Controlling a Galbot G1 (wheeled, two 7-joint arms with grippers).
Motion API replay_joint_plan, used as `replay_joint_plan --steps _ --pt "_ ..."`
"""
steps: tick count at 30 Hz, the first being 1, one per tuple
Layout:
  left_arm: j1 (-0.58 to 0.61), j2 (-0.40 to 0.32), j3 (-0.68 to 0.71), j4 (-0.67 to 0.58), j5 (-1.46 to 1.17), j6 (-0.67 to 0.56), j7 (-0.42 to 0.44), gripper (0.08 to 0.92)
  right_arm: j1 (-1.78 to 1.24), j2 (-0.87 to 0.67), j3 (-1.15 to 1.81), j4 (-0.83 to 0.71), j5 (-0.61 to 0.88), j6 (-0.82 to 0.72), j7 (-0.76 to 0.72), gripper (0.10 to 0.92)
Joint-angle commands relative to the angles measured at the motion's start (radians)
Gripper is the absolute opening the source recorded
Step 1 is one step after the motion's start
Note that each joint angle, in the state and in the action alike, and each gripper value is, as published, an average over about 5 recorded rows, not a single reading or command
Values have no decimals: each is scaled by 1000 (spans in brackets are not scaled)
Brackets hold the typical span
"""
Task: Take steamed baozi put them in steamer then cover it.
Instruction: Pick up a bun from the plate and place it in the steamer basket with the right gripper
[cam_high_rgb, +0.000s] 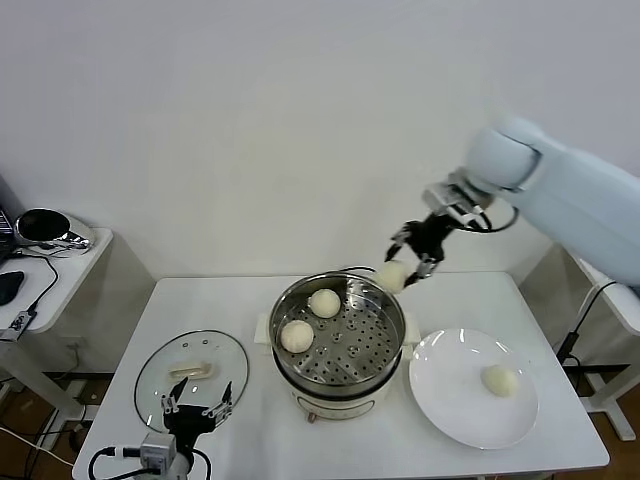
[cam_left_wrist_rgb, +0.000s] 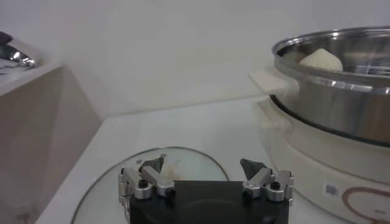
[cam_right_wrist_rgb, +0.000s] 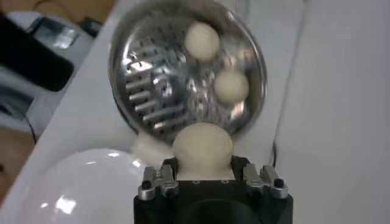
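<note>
The right gripper (cam_high_rgb: 408, 262) is clamped on a baozi (cam_high_rgb: 391, 276), just above the steamer (cam_high_rgb: 340, 345) rim, probably positioning to drop it beside two buns inside. The left gripper (cam_high_rgb: 196, 409) hangs spread apart over the glass cover (cam_high_rgb: 191, 369), seemingly ready to lift it.

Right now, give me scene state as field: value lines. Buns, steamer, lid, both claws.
buns in steamer: two, on the perforated tray
bun in transit: one, gripped by right claw above the steamer's far right rim
bun on plate: one, on white plate
steamer: uncovered, table centre
lid: flat on table, left of steamer
left claw: open, hovering over lid's near edge
</note>
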Motion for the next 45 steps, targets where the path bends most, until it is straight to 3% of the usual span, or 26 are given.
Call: replay_joint_plan --steps 1,15,45 --pt "2 -5 -8 0 -3 -3 -3 823 -2 216 -87 -33 -104 453 -15 552" --pt "2 -11 -14 -11 -9 -2 -3 823 -142 249 1 37 -537 722 52 552" --pt "0 -15 -16 -13 -15 1 0 823 -232 243 -38 134 -509 686 62 553"
